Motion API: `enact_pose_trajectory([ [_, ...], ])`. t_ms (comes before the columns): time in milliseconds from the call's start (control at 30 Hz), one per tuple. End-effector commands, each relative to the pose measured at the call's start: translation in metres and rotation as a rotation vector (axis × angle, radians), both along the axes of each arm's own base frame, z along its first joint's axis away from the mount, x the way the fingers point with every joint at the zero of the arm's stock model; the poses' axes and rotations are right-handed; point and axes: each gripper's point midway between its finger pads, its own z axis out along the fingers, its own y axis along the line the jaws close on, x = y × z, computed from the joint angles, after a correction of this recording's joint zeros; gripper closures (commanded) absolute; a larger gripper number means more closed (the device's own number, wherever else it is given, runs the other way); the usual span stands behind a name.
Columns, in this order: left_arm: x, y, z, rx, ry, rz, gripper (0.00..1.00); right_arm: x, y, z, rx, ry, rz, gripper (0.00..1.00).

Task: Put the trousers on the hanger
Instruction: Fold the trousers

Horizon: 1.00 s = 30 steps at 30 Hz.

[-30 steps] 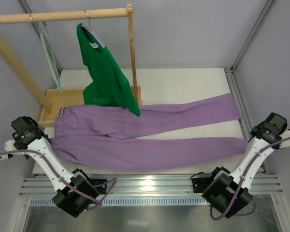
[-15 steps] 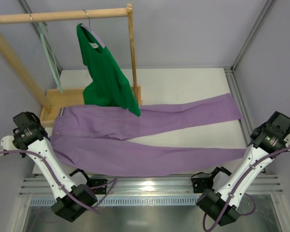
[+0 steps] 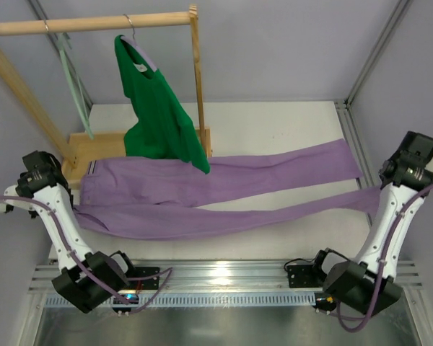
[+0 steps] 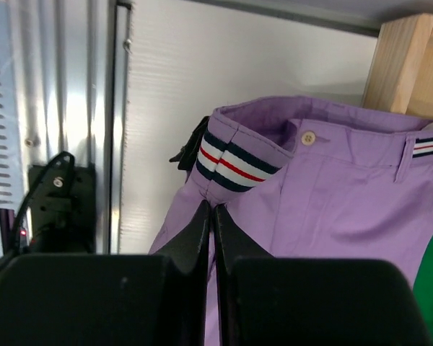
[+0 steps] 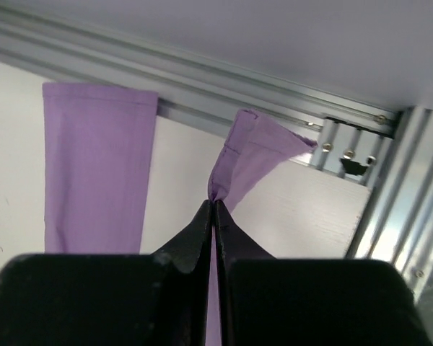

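The lilac trousers lie across the white table, waistband at the left, legs running right. In the left wrist view my left gripper is shut on the fabric just below the striped waistband. In the right wrist view my right gripper is shut on the cuff of the near leg, raised off the table. The other leg lies flat beside it. The pale mint hanger hangs on the wooden rail at the back left, apart from both grippers.
A wooden rack stands at the back left, with a top rail, an upright post and a base board. A bright green top hangs from it over the trousers. Aluminium rails border the table's right side.
Both arms have risen and swung towards the back. The near leg and waist corner have lifted with them and drawn closer to the far leg.
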Motion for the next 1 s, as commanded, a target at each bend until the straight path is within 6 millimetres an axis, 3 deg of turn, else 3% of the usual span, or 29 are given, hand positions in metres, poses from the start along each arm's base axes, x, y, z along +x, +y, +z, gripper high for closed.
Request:
enact_pose_trajectory([
  [0, 0.039, 0.009, 0.009, -0.022, -0.138, -0.003, 0.99, 0.059, 0.000, 0.015, -0.047, -0.078, 0.084, 0.96],
  [200, 0.076, 0.023, 0.007, -0.016, -0.212, -0.065, 1.00, 0.099, -0.008, -0.018, -0.068, 0.008, 0.106, 0.96],
  [300, 0.079, 0.027, -0.004, -0.042, -0.170, -0.045, 1.00, 0.113, -0.015, -0.033, -0.070, 0.049, 0.114, 0.96],
  [467, 0.108, 0.033, -0.015, -0.066, -0.253, -0.064, 1.00, 0.129, -0.034, -0.033, -0.131, 0.101, 0.111, 0.96],
  [833, 0.167, 0.041, -0.019, -0.124, -0.434, -0.104, 1.00, 0.170, -0.035, -0.033, -0.105, 0.101, 0.190, 0.96],
  [967, 0.184, 0.041, -0.027, -0.142, -0.485, -0.121, 1.00, 0.189, -0.031, -0.045, -0.084, 0.124, 0.227, 0.96],
])
